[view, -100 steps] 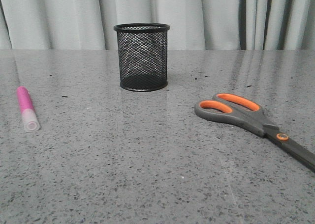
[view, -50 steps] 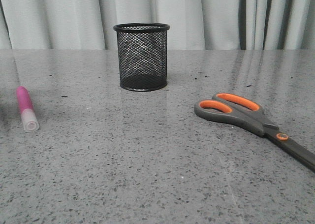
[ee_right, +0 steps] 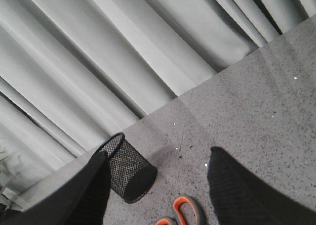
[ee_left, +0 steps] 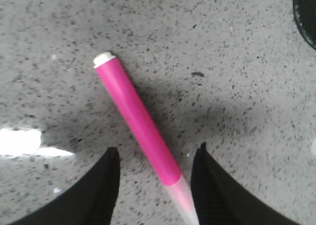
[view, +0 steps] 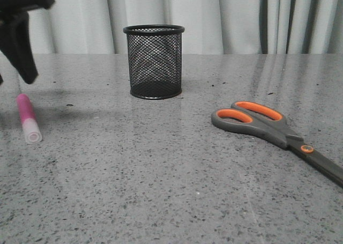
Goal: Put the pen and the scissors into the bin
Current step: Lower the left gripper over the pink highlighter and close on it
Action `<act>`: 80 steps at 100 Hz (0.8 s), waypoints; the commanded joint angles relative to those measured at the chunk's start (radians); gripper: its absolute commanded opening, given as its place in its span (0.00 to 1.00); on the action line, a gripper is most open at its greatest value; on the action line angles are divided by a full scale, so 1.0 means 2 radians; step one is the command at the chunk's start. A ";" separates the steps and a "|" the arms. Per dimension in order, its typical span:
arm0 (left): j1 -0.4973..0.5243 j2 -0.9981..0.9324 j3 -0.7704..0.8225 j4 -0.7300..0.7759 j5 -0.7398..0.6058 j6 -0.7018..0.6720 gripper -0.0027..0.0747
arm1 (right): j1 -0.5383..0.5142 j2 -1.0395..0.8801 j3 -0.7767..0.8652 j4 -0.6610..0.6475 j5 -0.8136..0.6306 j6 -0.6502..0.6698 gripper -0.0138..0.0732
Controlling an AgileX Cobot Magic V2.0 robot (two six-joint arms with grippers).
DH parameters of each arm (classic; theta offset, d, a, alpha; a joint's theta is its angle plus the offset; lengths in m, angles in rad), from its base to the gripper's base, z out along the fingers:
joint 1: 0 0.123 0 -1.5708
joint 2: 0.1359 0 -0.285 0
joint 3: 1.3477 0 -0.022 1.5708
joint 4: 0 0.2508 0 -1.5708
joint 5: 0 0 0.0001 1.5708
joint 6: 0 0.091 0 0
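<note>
The pink pen (view: 28, 118) with its whitish cap lies flat at the table's left. My left gripper (view: 13, 79) hangs open just above it. In the left wrist view the pen (ee_left: 133, 116) runs between the two spread fingers of the left gripper (ee_left: 157, 151), not touched. The black mesh bin (view: 154, 61) stands upright at the back centre. The scissors (view: 268, 126) lie flat at the right, handles toward the bin. My right gripper (ee_right: 159, 156) is open and empty, held high, with the bin (ee_right: 129, 175) and an orange scissor handle (ee_right: 185, 210) below it.
Grey speckled table (view: 161, 174) with a grey curtain (view: 225, 19) behind its far edge. The bin's rim (ee_left: 306, 12) shows at the corner of the left wrist view.
My left gripper has come into the front view at the top left and now hangs over the pen, casting a shadow there. Pen, bin and scissors have not moved.
</note>
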 commanded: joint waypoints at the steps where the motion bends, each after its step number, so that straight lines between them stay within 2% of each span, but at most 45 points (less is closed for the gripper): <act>1: -0.007 -0.003 -0.016 0.017 -0.022 -0.036 0.41 | 0.001 0.010 -0.018 -0.003 -0.029 -0.004 0.61; 80: -0.005 0.070 -0.015 0.016 -0.029 -0.055 0.41 | 0.001 0.010 -0.018 -0.003 -0.028 -0.004 0.61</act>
